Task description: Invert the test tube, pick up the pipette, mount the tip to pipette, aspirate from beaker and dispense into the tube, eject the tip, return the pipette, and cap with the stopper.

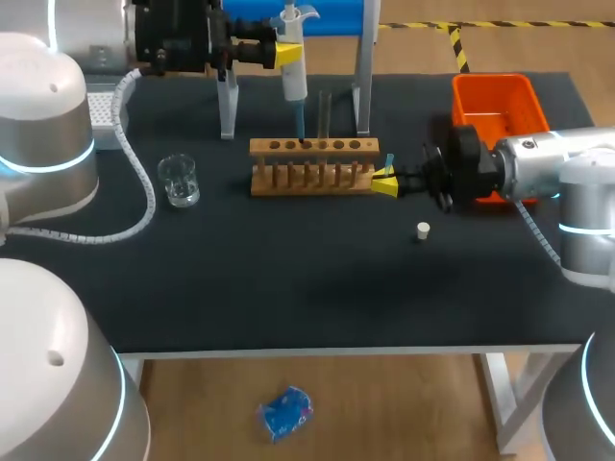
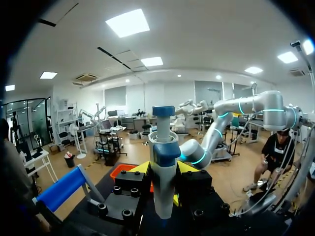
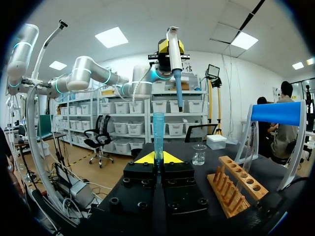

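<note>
Table: matt black top. Rack: pale brown wood. Pipette: white body, with blue cap, collar and lower end. Tube: clear glass. Beaker: clear glass. Stopper: white. Bin: bright orange. Stand: blue top bar, pale grey legs. Left gripper and right gripper: black blocks, yellow tips. Left arm and right arm: silver-white shells, each with a glowing cyan ring.

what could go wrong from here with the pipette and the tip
1. The pipette in the left gripper hangs over the rack, while the tip in the right gripper sits off the rack's end; mounting could miss it.
2. The loose stopper lies near the right arm and might get knocked.
</note>
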